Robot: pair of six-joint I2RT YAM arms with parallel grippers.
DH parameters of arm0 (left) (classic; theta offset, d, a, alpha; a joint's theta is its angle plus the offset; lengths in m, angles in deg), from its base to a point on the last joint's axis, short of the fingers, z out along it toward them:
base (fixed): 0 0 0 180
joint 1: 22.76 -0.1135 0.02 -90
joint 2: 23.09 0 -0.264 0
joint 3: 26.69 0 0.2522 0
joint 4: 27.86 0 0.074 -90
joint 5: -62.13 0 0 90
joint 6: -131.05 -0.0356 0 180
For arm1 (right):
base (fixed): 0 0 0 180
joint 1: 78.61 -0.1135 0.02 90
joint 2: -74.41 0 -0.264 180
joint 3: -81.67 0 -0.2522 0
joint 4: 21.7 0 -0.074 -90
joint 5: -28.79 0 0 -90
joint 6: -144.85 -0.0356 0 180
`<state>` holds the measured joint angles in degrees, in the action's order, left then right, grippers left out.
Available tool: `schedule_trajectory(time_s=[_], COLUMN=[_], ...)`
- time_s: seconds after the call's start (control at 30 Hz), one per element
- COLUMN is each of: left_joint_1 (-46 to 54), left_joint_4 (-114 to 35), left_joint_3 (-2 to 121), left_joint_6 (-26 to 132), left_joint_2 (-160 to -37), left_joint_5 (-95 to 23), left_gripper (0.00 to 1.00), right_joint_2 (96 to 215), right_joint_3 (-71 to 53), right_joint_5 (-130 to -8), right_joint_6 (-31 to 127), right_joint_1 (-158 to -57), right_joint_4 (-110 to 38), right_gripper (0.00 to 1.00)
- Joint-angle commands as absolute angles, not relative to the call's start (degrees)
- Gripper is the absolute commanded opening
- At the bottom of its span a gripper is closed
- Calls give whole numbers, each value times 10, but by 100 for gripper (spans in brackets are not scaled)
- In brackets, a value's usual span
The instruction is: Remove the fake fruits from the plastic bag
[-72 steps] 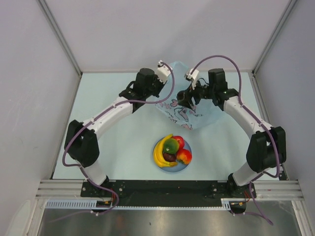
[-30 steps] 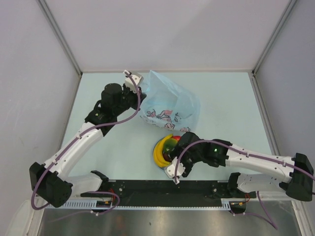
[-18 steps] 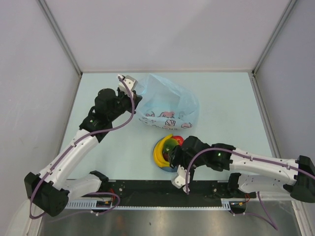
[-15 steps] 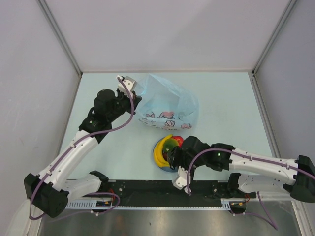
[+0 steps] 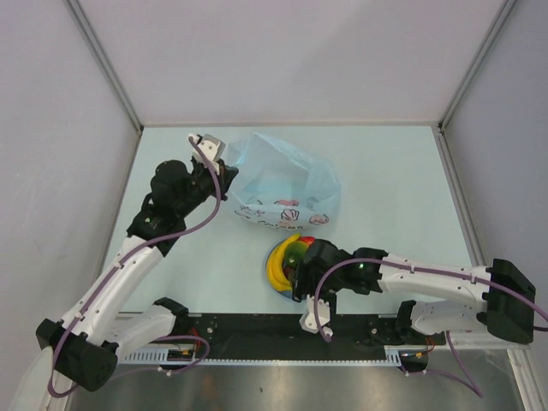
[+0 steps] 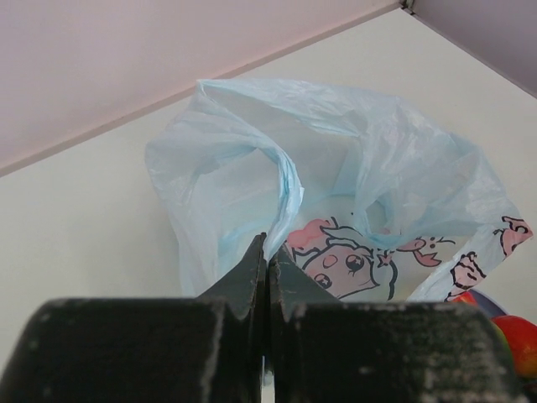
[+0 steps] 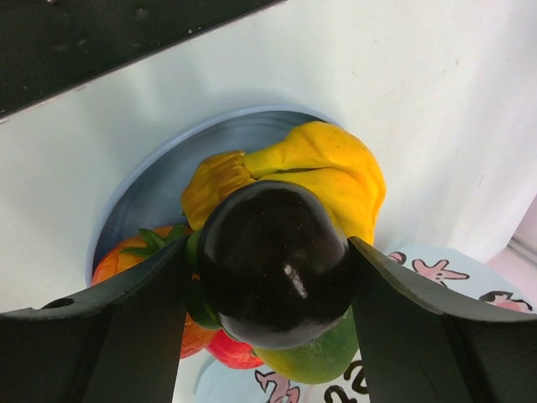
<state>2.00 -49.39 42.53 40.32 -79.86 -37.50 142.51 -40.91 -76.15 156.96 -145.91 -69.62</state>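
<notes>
Pinching the bag: left gripper [image 6: 268, 252], its two black fingers pressed together on a fold of the plastic bag [image 6: 361, 168].
Bag's look: thin light-blue film, crumpled and puffed up, printed with a cartoon girl's face and pink seashells. It rises just beyond the left fingertips and spreads away to their right.
Clasping the fruit: right gripper [image 7: 267, 252], its fingers closed against both sides of a glossy dark round fruit [image 7: 277, 281].
Fruit pile: directly beneath the right gripper, a yellow banana [image 7: 327, 168], a green fruit [image 7: 310, 357], an orange-red fruit [image 7: 126, 260] and a red fruit [image 7: 231, 348] crowd a blue plate [image 7: 151, 185].
Right wrist view alone: the dark fruit and the fingers' contact with it, both hidden under the arm from above. Whether the fruit rests on the pile or hangs clear cannot be told.
Top view alone: the bag on the pale table [image 5: 394, 171], its printed edge just beyond the right gripper's tips, and the two grippers well apart.
Left wrist view alone: the pinch on the fold.
</notes>
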Motion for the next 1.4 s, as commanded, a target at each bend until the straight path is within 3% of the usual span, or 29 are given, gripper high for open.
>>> schedule_trajectory(time_s=[0.0,0.27,0.53,1.37], left_joint_1=[6,-2,-3,-15], left_joint_4=[-479,-484,-476,-469], left_joint_3=[414,402,399,397], left_joint_6=[431,440,447,469], left_joint_2=[-779,-769,-774,-782], left_joint_5=[-394,-403,-411,-426], left_gripper=[3,3,3,4], right_joint_2=[1428,1413,1374,1416], right_joint_3=[-409,-404,-411,-467], right_joint_5=[-750,-781,-793,-720], right_joint_6=[1587,1578,1568,1534], right_joint_1=[-1456,-1458,-1483,-1477], right_joint_4=[-693,-688,-789,-710], right_gripper=[57,57,56,59])
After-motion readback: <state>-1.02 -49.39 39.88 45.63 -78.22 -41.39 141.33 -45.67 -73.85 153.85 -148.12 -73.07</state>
